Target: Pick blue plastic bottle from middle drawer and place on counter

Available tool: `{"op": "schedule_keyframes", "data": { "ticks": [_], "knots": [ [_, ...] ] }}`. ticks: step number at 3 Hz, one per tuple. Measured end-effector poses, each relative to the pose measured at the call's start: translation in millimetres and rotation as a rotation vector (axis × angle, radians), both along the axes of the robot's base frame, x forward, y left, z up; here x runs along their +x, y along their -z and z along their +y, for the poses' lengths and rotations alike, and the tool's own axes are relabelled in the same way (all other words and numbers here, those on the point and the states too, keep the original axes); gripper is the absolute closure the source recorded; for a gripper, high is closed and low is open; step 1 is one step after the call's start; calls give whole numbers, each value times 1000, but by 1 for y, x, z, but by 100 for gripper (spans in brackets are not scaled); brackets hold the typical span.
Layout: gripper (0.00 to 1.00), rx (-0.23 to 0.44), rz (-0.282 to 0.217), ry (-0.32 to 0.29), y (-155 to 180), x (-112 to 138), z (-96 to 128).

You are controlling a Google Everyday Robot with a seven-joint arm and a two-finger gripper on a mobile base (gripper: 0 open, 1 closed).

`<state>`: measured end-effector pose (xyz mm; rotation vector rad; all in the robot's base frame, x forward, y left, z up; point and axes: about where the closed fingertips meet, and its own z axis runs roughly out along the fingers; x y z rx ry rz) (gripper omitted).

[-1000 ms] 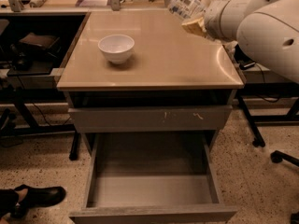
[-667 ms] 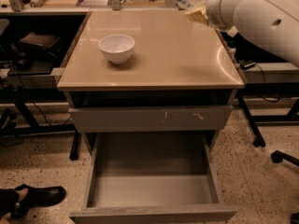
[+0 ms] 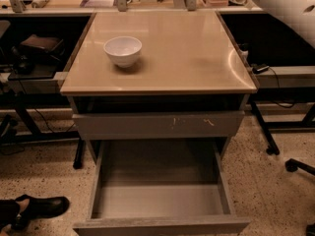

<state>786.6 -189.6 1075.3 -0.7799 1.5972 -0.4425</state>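
Blue plastic bottle: out of view; we cannot tell where it is, nor describe its label or cap from this frame.

Change since a second ago: bottle and most of the gripper, then raised over the counter's (image 3: 187,58) far right corner, have passed beyond the top edge. Only a white stretch of the arm (image 3: 283,4) and a yellowish gripper finger show, upper right. The gripper is mostly out of view, so we cannot tell whether it grasps anything.

Middle drawer (image 3: 157,200): pulled fully out below the counter, grey, floor bare.

Surroundings, left to right:
- Black shoe (image 3: 42,206) on the speckled floor, lower left, beside the open drawer.
- Dark shelf unit (image 3: 34,58) left of the cabinet.
- Cluttered bench (image 3: 59,5) with metal uprights, along the counter's far edge.
- White bowl (image 3: 122,50), upright on the counter's left half, well apart from the arm.
- Shallower drawer front (image 3: 157,126), shut, pale scratches right of centre, directly above the open drawer.
- Black cable plug (image 3: 259,68) just beside the counter's right edge.
- Chair castors (image 3: 295,165) on the floor, far right.

Obstruction: the bowl is the only object we see on the counter.
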Motion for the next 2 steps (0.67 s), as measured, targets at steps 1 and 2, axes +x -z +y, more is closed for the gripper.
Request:
{"op": "schedule_keyframes", "data": {
  "ticks": [1, 2],
  "knots": [
    [100, -17, 96, 25, 53, 9, -13],
    [100, -21, 227, 30, 131, 12, -40]
  ]
}}
